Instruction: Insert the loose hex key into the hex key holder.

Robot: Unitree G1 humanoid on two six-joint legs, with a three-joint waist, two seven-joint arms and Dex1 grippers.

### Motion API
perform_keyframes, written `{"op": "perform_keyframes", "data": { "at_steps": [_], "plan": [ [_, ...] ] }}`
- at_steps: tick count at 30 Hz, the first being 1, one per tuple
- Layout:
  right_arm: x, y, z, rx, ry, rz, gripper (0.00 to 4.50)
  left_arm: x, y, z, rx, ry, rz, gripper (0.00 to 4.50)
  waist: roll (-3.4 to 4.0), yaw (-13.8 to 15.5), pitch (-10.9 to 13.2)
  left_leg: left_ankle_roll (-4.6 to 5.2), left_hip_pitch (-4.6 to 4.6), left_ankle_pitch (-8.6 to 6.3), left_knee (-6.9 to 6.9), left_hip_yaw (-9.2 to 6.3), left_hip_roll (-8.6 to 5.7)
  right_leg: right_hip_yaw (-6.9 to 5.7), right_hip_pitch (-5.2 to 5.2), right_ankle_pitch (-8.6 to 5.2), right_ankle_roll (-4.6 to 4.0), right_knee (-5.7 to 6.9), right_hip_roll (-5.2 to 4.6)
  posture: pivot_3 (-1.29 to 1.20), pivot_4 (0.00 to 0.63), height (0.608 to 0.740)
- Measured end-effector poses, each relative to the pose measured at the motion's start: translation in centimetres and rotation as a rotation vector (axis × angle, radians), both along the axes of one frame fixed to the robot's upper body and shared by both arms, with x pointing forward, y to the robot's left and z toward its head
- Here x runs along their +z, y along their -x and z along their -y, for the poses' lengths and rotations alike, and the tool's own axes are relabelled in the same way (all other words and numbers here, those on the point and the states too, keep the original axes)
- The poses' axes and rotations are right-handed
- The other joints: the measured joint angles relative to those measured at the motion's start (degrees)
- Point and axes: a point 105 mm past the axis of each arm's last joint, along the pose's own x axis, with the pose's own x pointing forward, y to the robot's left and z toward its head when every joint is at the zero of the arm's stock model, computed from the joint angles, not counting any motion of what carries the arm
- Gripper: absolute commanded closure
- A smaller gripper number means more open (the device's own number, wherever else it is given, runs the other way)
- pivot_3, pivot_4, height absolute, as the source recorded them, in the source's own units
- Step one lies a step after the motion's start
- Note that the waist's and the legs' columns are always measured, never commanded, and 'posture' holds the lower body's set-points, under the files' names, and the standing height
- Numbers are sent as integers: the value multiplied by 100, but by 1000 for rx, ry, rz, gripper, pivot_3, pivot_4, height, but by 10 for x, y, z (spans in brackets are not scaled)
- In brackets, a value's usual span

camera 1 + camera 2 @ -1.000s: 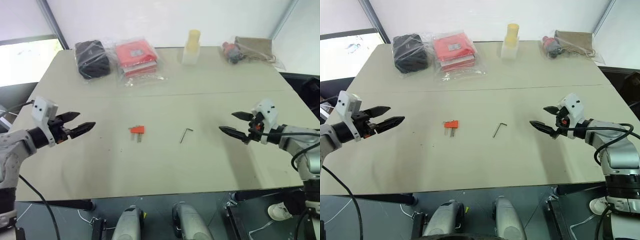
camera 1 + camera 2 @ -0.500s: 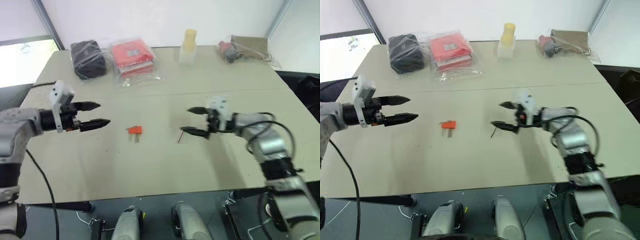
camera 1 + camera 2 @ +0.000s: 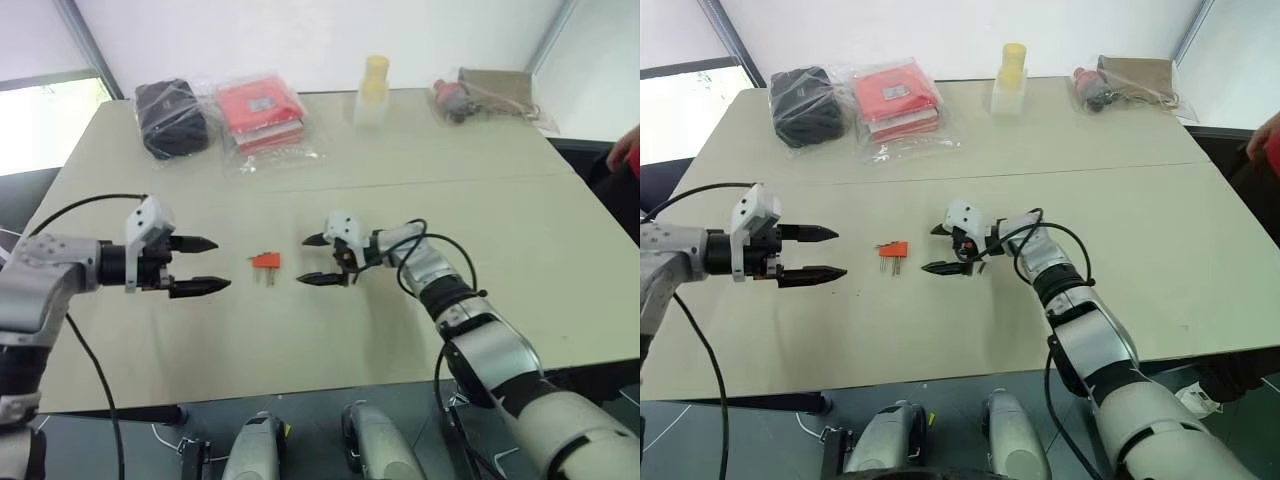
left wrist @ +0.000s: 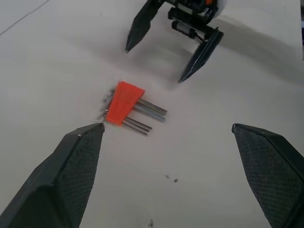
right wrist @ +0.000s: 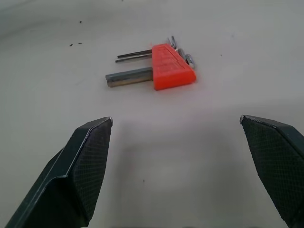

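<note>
Surface: beige table (image 3: 300, 330).
Hex key holder (image 3: 265, 261): flat, keys pointing toward robot.
Left gripper (image 3: 203, 265): wide, empty.
Right gripper (image 3: 315, 260): wide, empty.

No words or numbers can be read anywhere. The red packet (image 3: 264, 110) in clear wrap has a small pale label on top, but its print is too tiny to make out. The orange holder (image 5: 170, 66) has no writing that shows.
</note>
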Motion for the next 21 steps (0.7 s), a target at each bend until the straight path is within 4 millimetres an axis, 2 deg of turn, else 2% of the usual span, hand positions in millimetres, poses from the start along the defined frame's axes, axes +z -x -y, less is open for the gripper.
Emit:
{"op": "perform_keyframes", "data": {
  "at_steps": [9, 21],
  "plan": [
    [-1, -1, -33, 14, 21, 31, 49, -10, 19, 4, 43, 24, -24, 0, 1, 9, 0, -3, 3, 1, -1, -21, 0, -1, 1, 2, -2, 3, -9, 0, 150, 740],
    [0, -2, -34, 35, 62, 36, 49, -20, 26, 8, 91, 45, -24, 0, 1, -1, 0, -5, 6, 1, -4, -24, -1, -2, 2, 3, -5, 3, -14, 0, 150, 740]
  ]
}}
